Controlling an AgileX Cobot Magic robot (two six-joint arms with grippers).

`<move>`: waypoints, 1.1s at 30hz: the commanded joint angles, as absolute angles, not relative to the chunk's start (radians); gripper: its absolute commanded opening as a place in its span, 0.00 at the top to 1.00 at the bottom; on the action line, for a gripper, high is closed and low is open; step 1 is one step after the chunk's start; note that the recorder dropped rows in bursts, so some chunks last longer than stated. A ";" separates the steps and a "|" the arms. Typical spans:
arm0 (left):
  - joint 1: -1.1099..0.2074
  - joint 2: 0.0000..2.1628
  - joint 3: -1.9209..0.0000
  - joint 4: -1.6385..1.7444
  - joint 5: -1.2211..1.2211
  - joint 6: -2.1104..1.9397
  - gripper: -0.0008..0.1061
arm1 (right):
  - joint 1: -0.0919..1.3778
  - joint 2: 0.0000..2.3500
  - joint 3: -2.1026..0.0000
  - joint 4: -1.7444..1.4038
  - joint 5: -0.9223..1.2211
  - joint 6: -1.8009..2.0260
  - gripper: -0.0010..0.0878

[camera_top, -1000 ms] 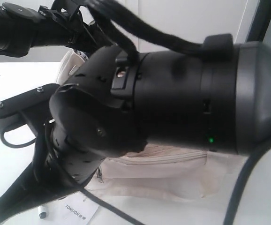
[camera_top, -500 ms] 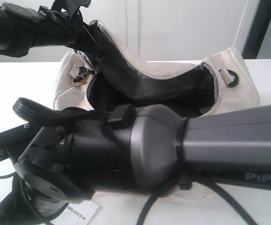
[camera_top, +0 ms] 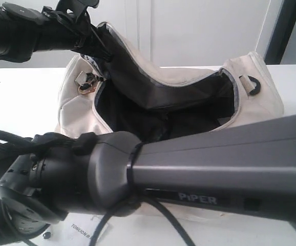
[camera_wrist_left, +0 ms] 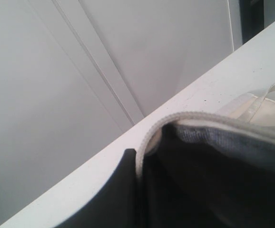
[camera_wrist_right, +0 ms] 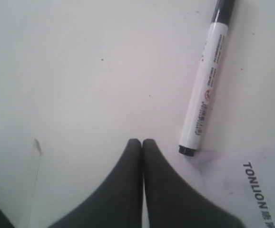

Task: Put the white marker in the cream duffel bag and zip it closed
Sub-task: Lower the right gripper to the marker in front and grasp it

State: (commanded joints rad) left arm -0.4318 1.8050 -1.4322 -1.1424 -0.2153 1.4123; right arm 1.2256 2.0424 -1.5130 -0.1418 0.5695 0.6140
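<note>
The cream duffel bag (camera_top: 260, 97) stands open on the white table, its dark lining showing. My left gripper (camera_top: 96, 37) is shut on the bag's zipper edge (camera_wrist_left: 149, 137) and holds that flap up at the back left. The white marker (camera_wrist_right: 205, 85), black-capped, lies flat on the table in front of the bag; only its end (camera_top: 46, 235) shows in the exterior view. My right gripper (camera_wrist_right: 141, 141) is shut and empty, hovering over bare table just beside the marker's black end, apart from it.
A white paper tag (camera_wrist_right: 256, 190) with printed text lies by the marker's end, also seen as the paper tag (camera_top: 84, 231) near the front edge. My right arm (camera_top: 214, 169) crosses in front of the bag. A metal zip pull (camera_top: 86, 84) hangs at the bag's left end.
My right arm has swung down and to the left, uncovering the bag's open mouth. The left gripper has kept the flap raised in the same place.
</note>
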 joint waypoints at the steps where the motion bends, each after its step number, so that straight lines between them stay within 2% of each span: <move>1: -0.432 1.805 -1.432 -1.142 -0.215 1.412 0.99 | 1.226 2.055 -1.527 -0.152 0.580 0.618 0.99; 9: -0.432 1.805 -1.432 -1.142 -0.215 1.412 0.99 | 1.226 2.122 -1.597 -0.349 0.639 0.796 0.99; 16: -0.432 1.805 -1.432 -1.142 -0.215 1.412 0.99 | 1.226 2.150 -1.606 -0.430 0.607 0.878 0.99; 18: -0.432 1.805 -1.432 -1.142 -0.215 1.412 0.99 | 1.226 2.156 -1.606 -0.430 0.605 0.885 0.96; 26: -0.432 1.805 -1.432 -1.142 -0.215 1.412 0.99 | 1.226 2.187 -1.606 -0.453 0.602 0.924 0.73; 33: -0.432 1.805 -1.432 -1.142 -0.214 1.412 0.99 | 1.226 2.207 -1.606 -0.465 0.601 0.950 0.71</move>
